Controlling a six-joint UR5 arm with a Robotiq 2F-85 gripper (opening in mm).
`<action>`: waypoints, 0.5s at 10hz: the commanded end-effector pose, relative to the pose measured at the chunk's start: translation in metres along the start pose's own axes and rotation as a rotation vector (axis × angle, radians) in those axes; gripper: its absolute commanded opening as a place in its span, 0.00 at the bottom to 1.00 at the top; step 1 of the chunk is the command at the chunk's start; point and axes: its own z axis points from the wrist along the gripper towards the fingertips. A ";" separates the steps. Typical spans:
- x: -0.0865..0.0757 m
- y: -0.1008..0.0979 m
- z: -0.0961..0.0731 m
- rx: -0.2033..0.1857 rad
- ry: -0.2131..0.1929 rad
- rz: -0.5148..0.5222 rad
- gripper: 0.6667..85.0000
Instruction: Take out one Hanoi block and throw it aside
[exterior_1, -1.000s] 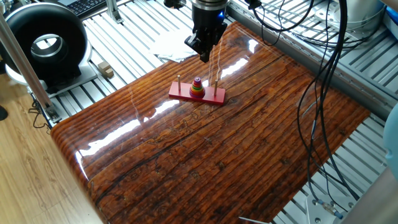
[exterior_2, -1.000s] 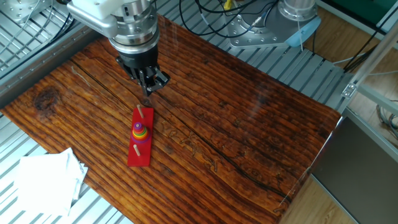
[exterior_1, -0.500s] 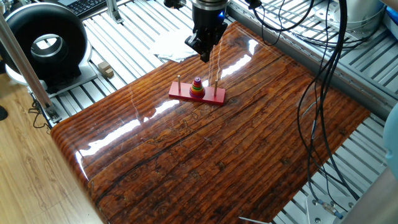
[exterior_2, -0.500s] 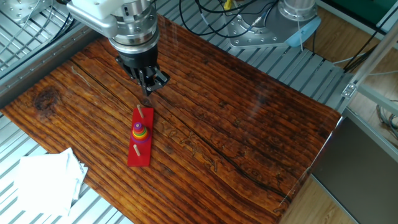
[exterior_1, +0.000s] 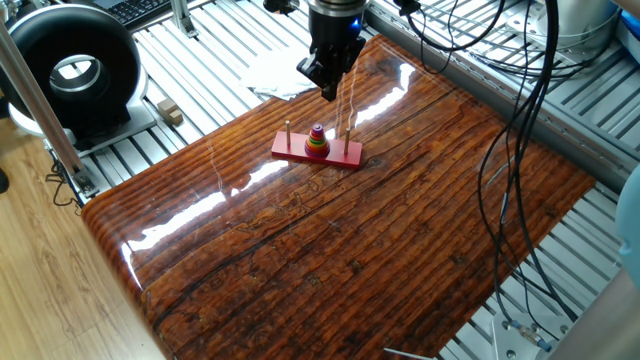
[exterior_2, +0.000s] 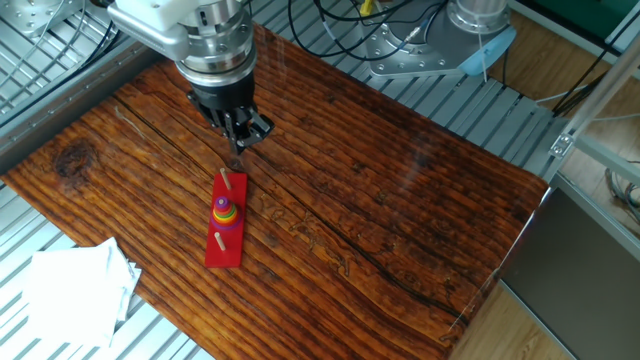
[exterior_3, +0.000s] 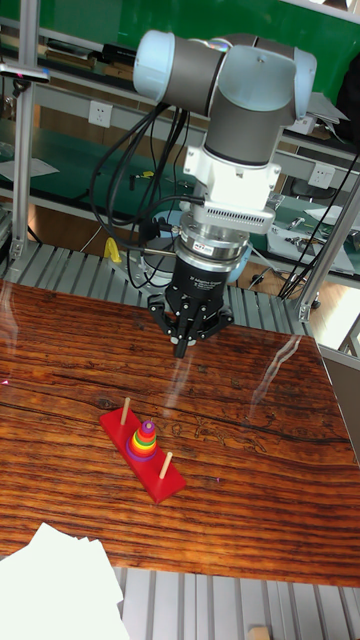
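The Hanoi block (exterior_1: 317, 128) (exterior_2: 224, 203) (exterior_3: 147, 427) is a tiny purple disc topping the coloured ring stack on the middle peg of the red base (exterior_1: 296, 152) (exterior_2: 226, 251) (exterior_3: 166, 482). A bare wooden peg stands on each side of the stack. My gripper (exterior_1: 328, 95) (exterior_2: 240, 147) (exterior_3: 181, 350) hangs above the table just beyond one end of the base, pointing down, apart from the stack. Its fingers are pressed together with nothing held between them.
White paper sheets (exterior_1: 275, 72) (exterior_2: 70, 290) (exterior_3: 50, 590) lie off the wooden table's edge on the metal slats. A black round device (exterior_1: 75, 70) and a small wooden block (exterior_1: 170, 112) sit to the side. Cables (exterior_1: 520, 150) hang over one table edge.
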 end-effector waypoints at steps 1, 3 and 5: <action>-0.002 0.001 -0.001 -0.004 -0.007 -0.005 0.00; -0.003 0.002 -0.001 -0.010 -0.012 -0.019 0.00; -0.003 0.003 -0.002 -0.015 -0.013 -0.008 0.00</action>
